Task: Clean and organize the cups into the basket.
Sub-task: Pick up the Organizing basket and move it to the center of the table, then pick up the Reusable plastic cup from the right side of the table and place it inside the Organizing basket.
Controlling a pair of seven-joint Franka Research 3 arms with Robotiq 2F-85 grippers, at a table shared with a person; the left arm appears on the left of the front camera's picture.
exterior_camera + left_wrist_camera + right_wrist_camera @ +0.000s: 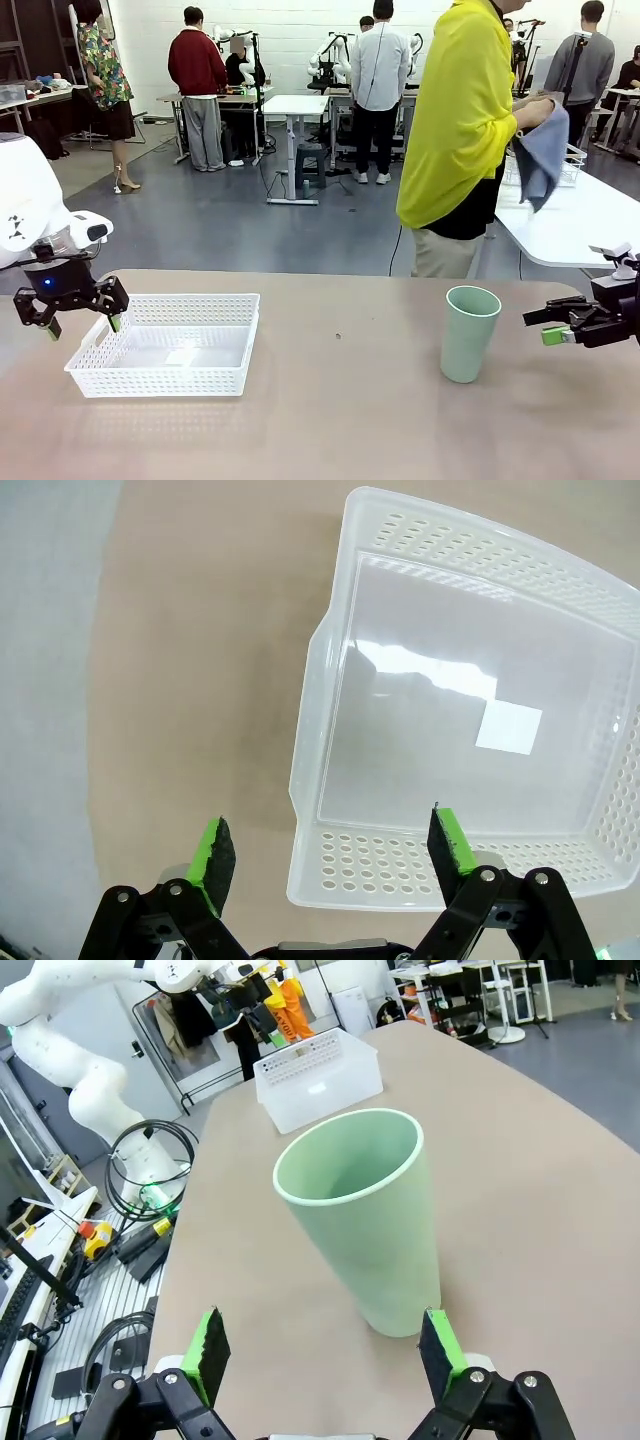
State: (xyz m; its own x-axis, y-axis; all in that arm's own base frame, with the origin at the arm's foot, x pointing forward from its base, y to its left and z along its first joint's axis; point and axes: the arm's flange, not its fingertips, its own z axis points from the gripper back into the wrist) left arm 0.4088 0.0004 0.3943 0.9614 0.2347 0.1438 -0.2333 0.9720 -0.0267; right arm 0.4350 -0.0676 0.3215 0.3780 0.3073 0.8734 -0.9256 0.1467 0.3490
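Front: left gripper (83,326), jaws wide, at the basket (160,381) left end; mint cup (468,335) upright, right gripper (542,328) near it. L wrist: basket is empty. R wrist: jaws wide, cup untouched; uneven closing may tip this tall cup.

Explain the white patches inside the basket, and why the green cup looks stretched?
Left wrist view: glare streaks the basket floor; the square patch may be reflection or label. Right wrist view: the wide-angle lens flares the mint cup toward its rim.

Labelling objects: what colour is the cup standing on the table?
The cup is pale mint green, clearest in the right wrist view.
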